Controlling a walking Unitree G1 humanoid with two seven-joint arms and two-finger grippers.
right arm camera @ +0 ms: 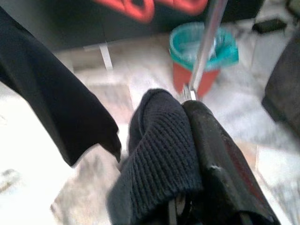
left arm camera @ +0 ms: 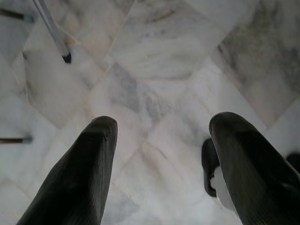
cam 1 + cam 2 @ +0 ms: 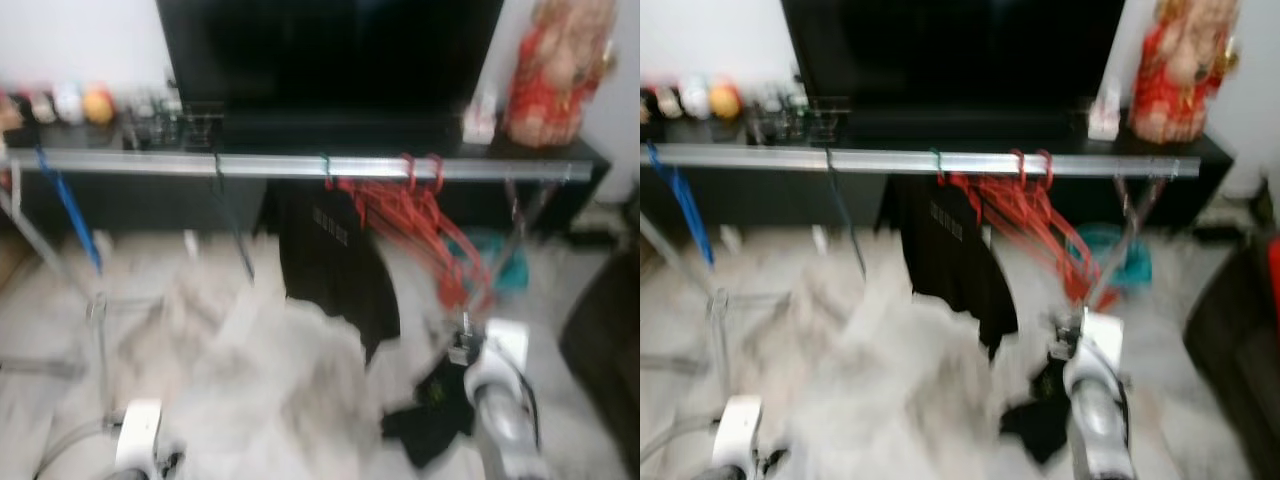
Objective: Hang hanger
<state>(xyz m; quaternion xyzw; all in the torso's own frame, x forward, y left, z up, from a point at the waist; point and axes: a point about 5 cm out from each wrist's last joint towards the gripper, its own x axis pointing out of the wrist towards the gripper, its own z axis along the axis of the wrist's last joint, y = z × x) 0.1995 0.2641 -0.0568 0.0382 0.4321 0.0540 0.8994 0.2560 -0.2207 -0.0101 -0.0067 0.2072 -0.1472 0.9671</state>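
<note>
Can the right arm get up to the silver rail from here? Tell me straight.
Probably yes. The right gripper, shut on dark fabric, sits low under the silver rail, near the red hangers; open air lies above it, though those hangers crowd that stretch.

A home living room: television (image 3: pixel 330 55), marble floor (image 2: pixel 154 70), clothes rail (image 3: pixel 300 166)

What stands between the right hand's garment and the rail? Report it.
The red hangers slant down from the rail to just above the right hand, shut on a dark garment. The black shirt hangs beside them.
</note>
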